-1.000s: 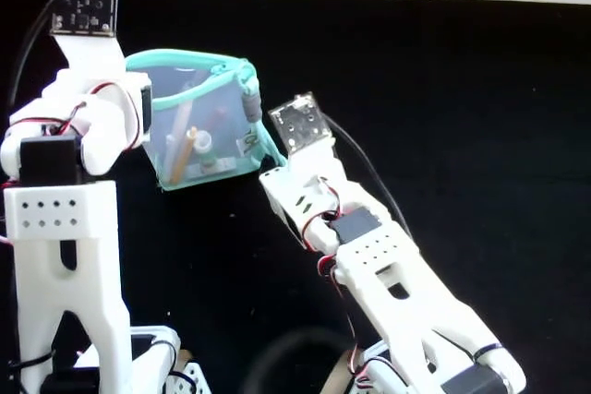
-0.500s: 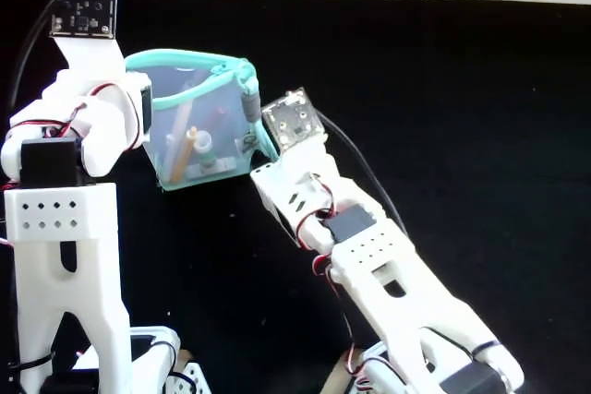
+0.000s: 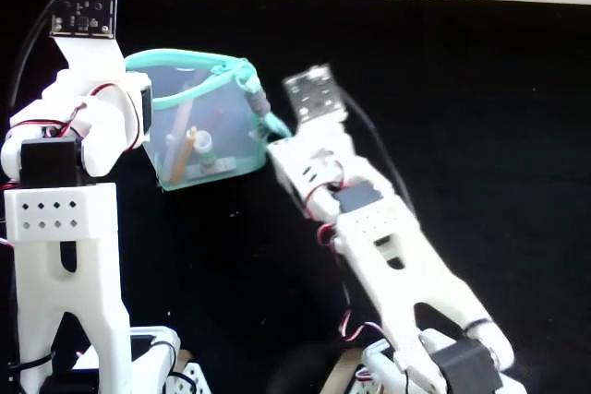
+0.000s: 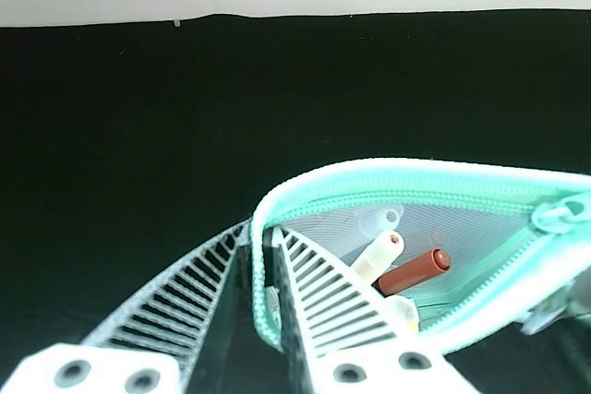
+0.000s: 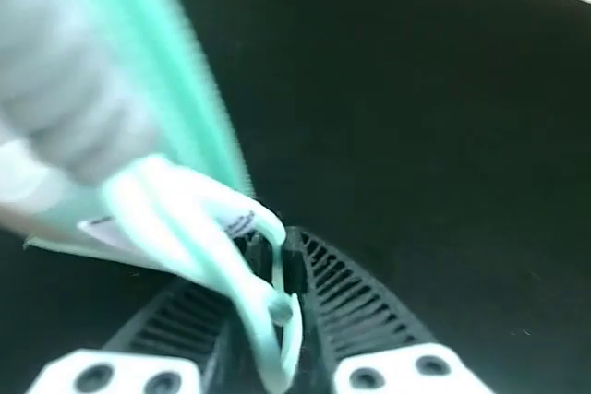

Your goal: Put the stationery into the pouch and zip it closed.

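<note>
Your pouch [image 3: 199,126] sits in the upper left of the high view over the black bench [image 3: 462,89], held between both arms with its mouth open. Your left gripper [image 4: 262,239] is clamped on the pouch's teal rim, one finger inside and one outside. Inside the pouch you can see a brown marker [image 4: 413,271] and a white tube [image 4: 376,256], and the zipper slider [image 4: 554,217] is at the far end of the opening. Your right gripper [image 5: 275,260] is pinched on the teal pull loop [image 5: 277,309] at the pouch's right corner.
</note>
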Motion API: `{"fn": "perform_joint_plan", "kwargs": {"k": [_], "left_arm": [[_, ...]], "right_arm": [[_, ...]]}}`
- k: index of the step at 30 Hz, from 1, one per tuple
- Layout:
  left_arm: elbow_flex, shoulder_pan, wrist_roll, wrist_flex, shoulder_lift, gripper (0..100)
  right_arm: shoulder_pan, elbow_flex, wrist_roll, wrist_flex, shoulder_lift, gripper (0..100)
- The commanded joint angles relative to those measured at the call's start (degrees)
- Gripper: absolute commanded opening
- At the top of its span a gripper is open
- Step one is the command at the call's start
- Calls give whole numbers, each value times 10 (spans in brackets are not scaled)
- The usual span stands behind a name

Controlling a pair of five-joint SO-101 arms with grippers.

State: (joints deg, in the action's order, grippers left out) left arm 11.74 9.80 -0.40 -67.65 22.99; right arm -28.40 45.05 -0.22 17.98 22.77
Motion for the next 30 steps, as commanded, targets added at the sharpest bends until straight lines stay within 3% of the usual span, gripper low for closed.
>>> {"fn": "perform_joint_plan", "kwargs": {"k": [1, 9, 15, 22, 30], "left_arm": [[22, 5, 0, -2, -10, 6], [23, 5, 0, -2, -10, 6], [23, 5, 0, -3, -10, 6], [23, 5, 0, -4, -10, 6], [23, 5, 0, -4, -10, 6]], "right_arm": [[16, -30, -6, 56, 59, 7], [41, -34, -6, 124, 173, 7], [97, -122, -16, 161, 214, 7], [143, -249, -141, 218, 218, 7], [178, -327, -159, 276, 218, 7]]}}
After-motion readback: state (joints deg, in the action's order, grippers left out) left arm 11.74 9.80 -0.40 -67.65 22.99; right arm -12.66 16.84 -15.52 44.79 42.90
